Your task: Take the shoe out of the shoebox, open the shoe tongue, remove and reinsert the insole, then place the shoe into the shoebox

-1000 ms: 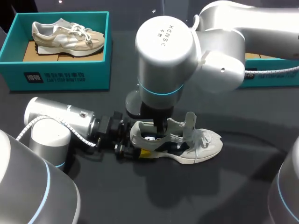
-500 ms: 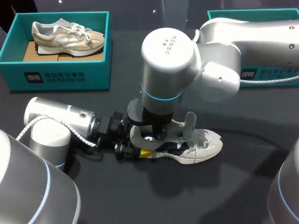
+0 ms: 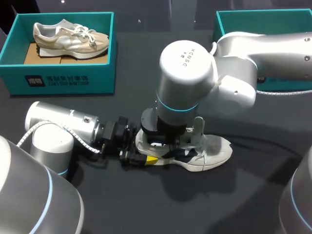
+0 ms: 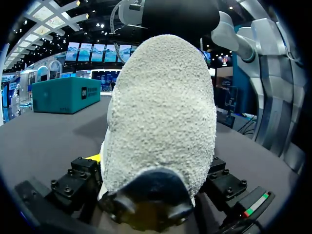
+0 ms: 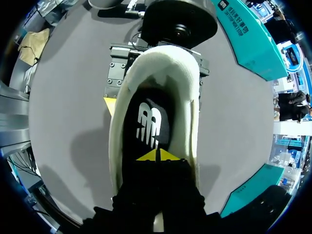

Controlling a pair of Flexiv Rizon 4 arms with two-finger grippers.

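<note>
Right pincer (image 5: 157, 156): yellow tips together, down inside the shoe opening on the black insole (image 5: 151, 122).
Left pincer (image 3: 145, 151): clamped on the heel from two sides.
White-and-navy lace-up sneaker (image 3: 209, 153): upright on the dark grey tabletop (image 3: 219, 204), tongue raised.
Teal cardboard shoebox (image 3: 263, 19): behind, well apart from the sneaker.

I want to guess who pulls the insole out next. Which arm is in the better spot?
The right one, I think. The right hand is down inside the shoe, yellow tips on the insole. The left hand is clamped on the heel, steadying the shoe.
</note>
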